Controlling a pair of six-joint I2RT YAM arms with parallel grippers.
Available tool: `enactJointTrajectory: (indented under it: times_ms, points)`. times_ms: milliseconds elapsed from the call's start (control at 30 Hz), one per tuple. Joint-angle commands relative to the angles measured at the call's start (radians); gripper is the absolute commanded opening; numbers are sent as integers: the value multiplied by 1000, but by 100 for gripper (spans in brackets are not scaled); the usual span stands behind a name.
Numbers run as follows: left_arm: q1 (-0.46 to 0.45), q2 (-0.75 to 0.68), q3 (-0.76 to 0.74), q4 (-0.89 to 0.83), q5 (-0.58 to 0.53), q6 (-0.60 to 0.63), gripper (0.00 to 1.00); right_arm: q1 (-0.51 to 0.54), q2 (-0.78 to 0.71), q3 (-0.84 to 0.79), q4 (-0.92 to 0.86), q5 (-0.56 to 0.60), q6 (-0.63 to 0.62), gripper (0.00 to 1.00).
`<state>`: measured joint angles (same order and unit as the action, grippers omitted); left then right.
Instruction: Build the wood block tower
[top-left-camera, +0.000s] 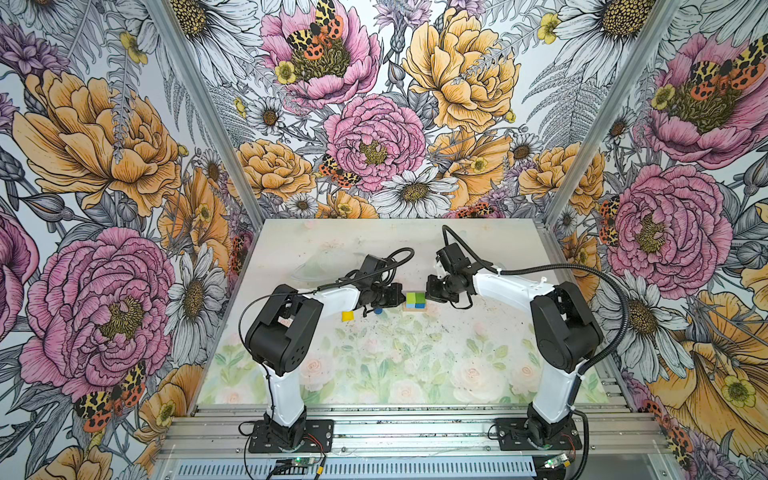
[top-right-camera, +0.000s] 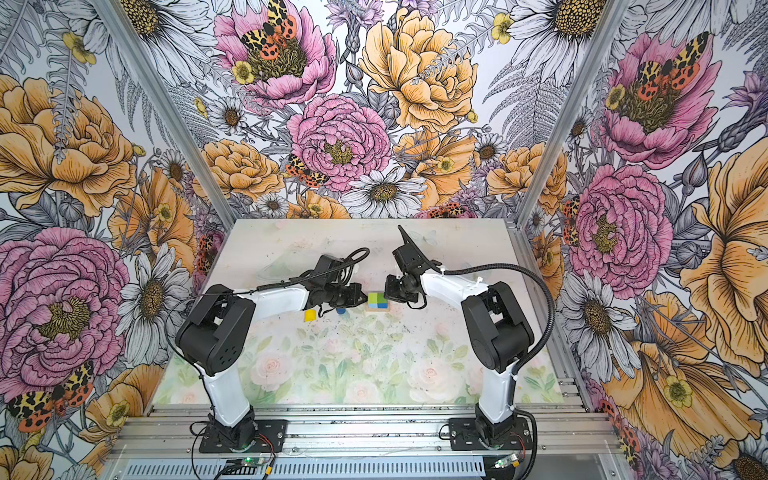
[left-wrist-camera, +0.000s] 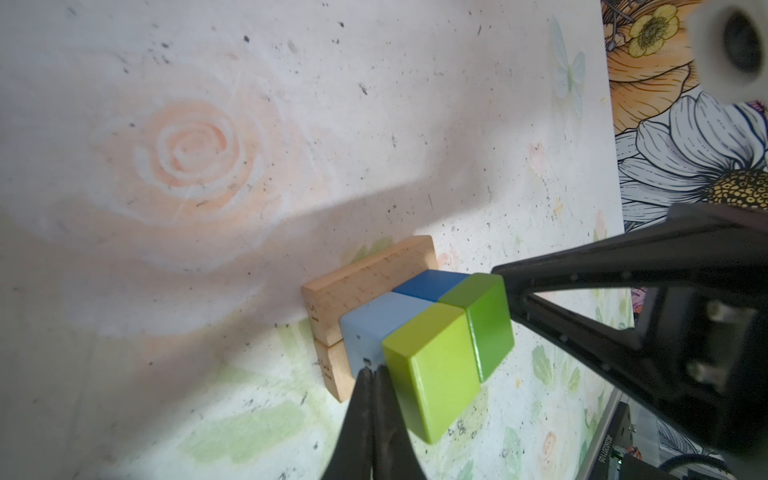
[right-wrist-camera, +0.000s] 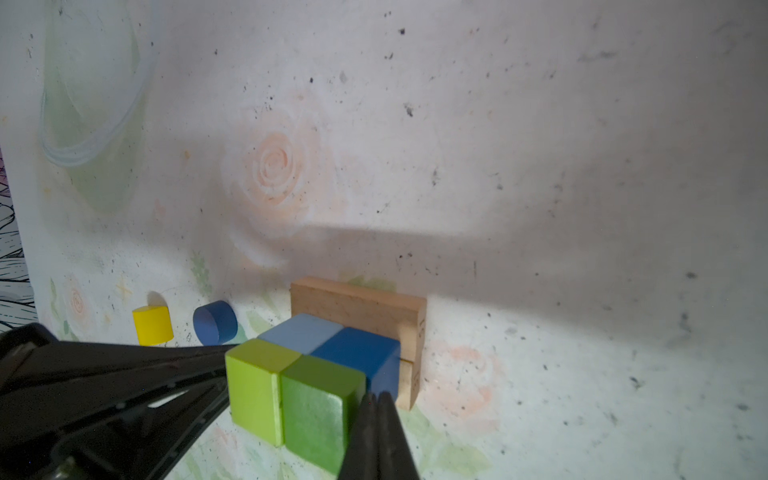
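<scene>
Floral-print table (top-left-camera: 374, 365) under two adjoining tan bars (right-wrist-camera: 357, 305), yellow half-round (right-wrist-camera: 152, 326) and blue cylinder (right-wrist-camera: 214, 328).

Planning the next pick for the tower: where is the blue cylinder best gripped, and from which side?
Its curved wall, pinched across the middle, coming straight down from above: the blue cylinder appears to stand on one flat end, round face up.

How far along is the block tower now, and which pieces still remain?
Done: two tan bars form the base, four cubes sit on them as a square. In hand: nothing; the left gripper and right gripper, both shut, flank the cubes, seemingly squaring them. To do: the blue cylinder and yellow half-round lie on the table.
</scene>
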<state>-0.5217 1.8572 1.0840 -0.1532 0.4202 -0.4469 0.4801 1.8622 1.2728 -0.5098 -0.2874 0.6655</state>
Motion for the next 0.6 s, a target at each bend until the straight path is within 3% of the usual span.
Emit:
enactJointTrajectory:
  times_ms: [0,567]
  points:
    - [-4,-20,24,1,0,0,0,-7,-15,9,20,19,7,0]
    - [1,-79,19,-22,-20,11,0,-18,-24,-1,20,21,5,0]
